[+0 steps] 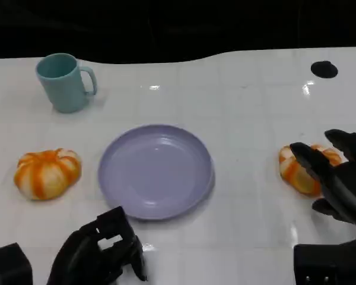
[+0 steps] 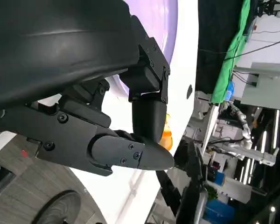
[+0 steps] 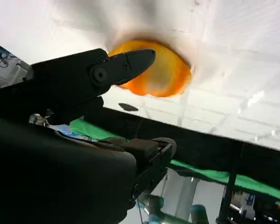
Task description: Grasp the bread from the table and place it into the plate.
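Right hand (image 1: 332, 172) open, fingers spread over the right-side bread (image 1: 299, 169) on the table (image 1: 243, 107), not clamped. Left hand (image 1: 101, 252) fingers curled in, holding nothing, near the purple plate (image 1: 156, 171). Second bread (image 1: 46, 172) left of plate.

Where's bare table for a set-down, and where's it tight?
Free: the strip between mug and the black disc, behind the empty plate; also between plate and right bread. Tight: right hand over that bread; left hand near the plate's front, left bread beside.
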You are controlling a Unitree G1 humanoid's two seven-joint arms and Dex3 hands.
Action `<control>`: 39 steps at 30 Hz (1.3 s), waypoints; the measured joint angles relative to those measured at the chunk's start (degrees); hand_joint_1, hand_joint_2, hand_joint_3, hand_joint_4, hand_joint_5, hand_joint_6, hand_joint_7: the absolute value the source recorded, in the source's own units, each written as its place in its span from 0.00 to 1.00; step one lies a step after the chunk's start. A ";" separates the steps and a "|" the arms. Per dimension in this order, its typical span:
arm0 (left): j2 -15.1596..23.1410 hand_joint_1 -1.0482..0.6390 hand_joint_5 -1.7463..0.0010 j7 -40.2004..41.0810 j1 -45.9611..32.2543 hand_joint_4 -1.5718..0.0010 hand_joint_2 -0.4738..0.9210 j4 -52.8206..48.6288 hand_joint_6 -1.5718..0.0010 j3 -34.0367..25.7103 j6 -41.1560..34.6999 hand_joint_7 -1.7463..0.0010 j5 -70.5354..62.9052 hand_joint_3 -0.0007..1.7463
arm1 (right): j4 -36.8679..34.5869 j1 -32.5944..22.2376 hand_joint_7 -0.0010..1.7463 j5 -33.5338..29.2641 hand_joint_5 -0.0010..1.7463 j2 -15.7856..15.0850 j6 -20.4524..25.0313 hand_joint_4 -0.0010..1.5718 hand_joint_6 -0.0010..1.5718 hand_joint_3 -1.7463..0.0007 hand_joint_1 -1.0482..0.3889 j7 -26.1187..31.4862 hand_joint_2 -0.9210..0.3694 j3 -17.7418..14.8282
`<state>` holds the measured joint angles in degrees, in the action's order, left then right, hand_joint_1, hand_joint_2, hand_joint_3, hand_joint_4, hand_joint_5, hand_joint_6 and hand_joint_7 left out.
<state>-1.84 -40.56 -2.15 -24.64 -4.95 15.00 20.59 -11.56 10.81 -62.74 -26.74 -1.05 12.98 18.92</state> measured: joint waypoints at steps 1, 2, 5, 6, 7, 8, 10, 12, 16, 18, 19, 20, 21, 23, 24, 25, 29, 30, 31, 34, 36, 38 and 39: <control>-0.01 0.24 0.00 0.00 -0.01 0.49 1.00 0.01 0.55 0.00 -0.01 0.10 0.00 0.12 | -1.36 0.70 0.01 0.00 0.22 0.03 -0.01 0.02 0.17 1.00 0.34 0.20 0.02 0.38; -0.01 0.25 0.00 0.01 -0.02 0.49 1.00 0.01 0.55 -0.01 -0.01 0.10 0.00 0.12 | -2.70 1.49 0.01 0.00 0.22 0.05 0.03 0.03 0.17 1.00 0.33 0.42 0.02 0.82; -0.05 0.24 0.00 0.01 -0.02 0.49 1.00 0.02 0.55 0.01 -0.02 0.11 0.00 0.12 | -6.26 3.91 0.00 0.03 0.22 0.22 0.10 0.03 0.17 1.00 0.33 1.40 0.02 2.20; -0.06 0.24 0.00 0.01 -0.03 0.49 1.00 0.03 0.55 0.01 -0.01 0.11 0.00 0.12 | -7.44 4.71 0.00 0.03 0.22 0.37 0.11 0.03 0.17 1.00 0.33 1.77 0.02 2.56; -0.07 0.24 0.00 0.01 -0.04 0.49 1.00 0.03 0.55 0.01 0.00 0.11 -0.01 0.13 | -8.48 5.37 0.00 0.06 0.22 0.56 0.22 0.03 0.17 1.00 0.33 1.93 0.02 2.91; -0.07 0.24 0.00 0.01 -0.05 0.49 1.00 0.03 0.56 0.00 0.01 0.11 0.00 0.13 | -9.55 6.10 0.00 0.09 0.22 0.78 0.35 0.03 0.17 1.00 0.33 1.96 0.02 3.39; -0.08 0.24 0.00 0.01 -0.06 0.49 1.00 0.04 0.56 0.01 0.02 0.11 -0.01 0.12 | -11.43 7.36 0.00 0.34 0.22 1.46 0.69 0.03 0.17 1.00 0.32 2.09 0.03 4.37; -0.10 0.25 0.00 0.01 -0.10 0.49 1.00 0.05 0.56 -0.01 0.00 0.11 0.00 0.12 | -13.47 8.55 0.00 0.54 0.21 2.17 0.77 0.04 0.17 1.00 0.31 2.53 0.03 5.20; -0.10 0.25 0.00 0.01 -0.14 0.49 1.00 0.07 0.55 -0.01 0.00 0.11 0.00 0.12 | -17.21 10.95 0.00 0.68 0.21 2.95 1.10 0.05 0.18 1.00 0.30 3.98 0.03 6.88; -0.11 0.25 0.00 0.01 -0.15 0.49 1.00 0.08 0.55 0.00 0.00 0.11 0.00 0.12 | -19.24 11.89 0.00 1.39 0.20 3.56 1.09 0.06 0.18 1.00 0.31 4.89 0.03 7.26; -0.12 0.25 0.00 0.01 -0.15 0.49 1.00 0.09 0.55 0.00 0.00 0.11 0.00 0.12 | -20.07 12.25 0.00 1.65 0.20 3.79 1.09 0.06 0.18 1.00 0.31 5.15 0.02 7.51; -0.12 0.25 0.00 0.01 -0.17 0.49 1.00 0.10 0.55 0.00 0.00 0.11 0.00 0.12 | -20.85 12.59 0.01 1.78 0.20 4.02 1.10 0.06 0.18 1.00 0.31 5.20 0.03 7.85; -0.11 0.25 0.00 0.01 -0.20 0.49 1.00 0.11 0.55 -0.01 0.00 0.11 0.00 0.12 | -21.56 12.97 0.01 1.88 0.20 4.26 1.13 0.07 0.19 1.00 0.31 5.29 0.03 8.33; -0.12 0.25 0.00 0.01 -0.23 0.49 1.00 0.15 0.55 0.02 -0.09 0.11 0.02 0.12 | -23.28 13.82 0.01 1.98 0.19 4.92 1.14 0.09 0.20 1.00 0.30 5.79 0.04 8.99; -0.12 0.25 0.00 0.01 -0.25 0.49 1.00 0.17 0.55 0.00 -0.12 0.11 0.03 0.12 | -24.13 14.21 0.01 2.01 0.18 5.17 1.20 0.11 0.20 1.00 0.30 6.05 0.04 9.20; -0.12 0.25 0.00 0.01 -0.29 0.49 1.00 0.18 0.55 -0.02 -0.14 0.11 0.05 0.12 | -25.18 14.75 0.01 2.05 0.17 5.44 1.30 0.13 0.21 1.00 0.29 6.31 0.05 9.49; -0.12 0.24 0.00 0.01 -0.48 0.49 1.00 0.23 0.55 0.01 -0.13 0.11 0.04 0.12 | -30.75 17.55 0.01 3.08 0.11 6.69 1.16 0.25 0.28 1.00 0.35 8.66 0.03 10.60; -0.12 0.24 0.00 0.01 -0.53 0.49 1.00 0.27 0.55 0.01 -0.13 0.11 0.04 0.12 | -32.22 18.25 0.02 3.82 0.11 6.95 1.00 0.31 0.32 1.00 0.36 9.06 0.03 10.70; -0.12 0.24 0.00 0.01 -0.57 0.49 1.00 0.33 0.55 0.02 -0.13 0.11 0.04 0.12 | -33.50 18.89 0.02 4.41 0.10 7.11 0.79 0.35 0.34 1.00 0.37 9.20 0.03 10.72; -0.14 0.25 0.00 0.01 -0.66 0.49 1.00 0.58 0.56 0.05 -0.13 0.11 0.05 0.12 | -37.45 20.95 0.02 6.30 0.09 7.46 -0.14 0.45 0.41 1.00 0.40 9.83 0.03 10.94; -0.15 0.24 0.00 0.01 -0.68 0.49 1.00 0.67 0.55 0.06 -0.13 0.10 0.07 0.12 | -39.59 22.02 0.02 6.86 0.08 7.57 -1.36 0.54 0.46 1.00 0.45 11.01 0.02 11.12; -0.15 0.24 0.00 0.01 -0.71 0.49 1.00 0.70 0.55 0.09 -0.13 0.10 0.07 0.12 | -41.88 23.03 0.03 7.82 0.10 7.79 -2.89 0.61 0.50 1.00 0.47 12.65 0.03 11.21; -0.15 0.24 0.00 0.01 -0.74 0.49 1.00 0.71 0.55 0.09 -0.12 0.11 0.07 0.12 | -43.00 23.47 0.03 8.07 0.17 7.89 -3.67 0.66 0.56 1.00 0.50 13.74 0.04 11.25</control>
<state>-1.99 -40.55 -2.89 -23.93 -4.86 14.87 20.66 -54.56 34.28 -54.67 -18.85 -4.72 26.72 30.17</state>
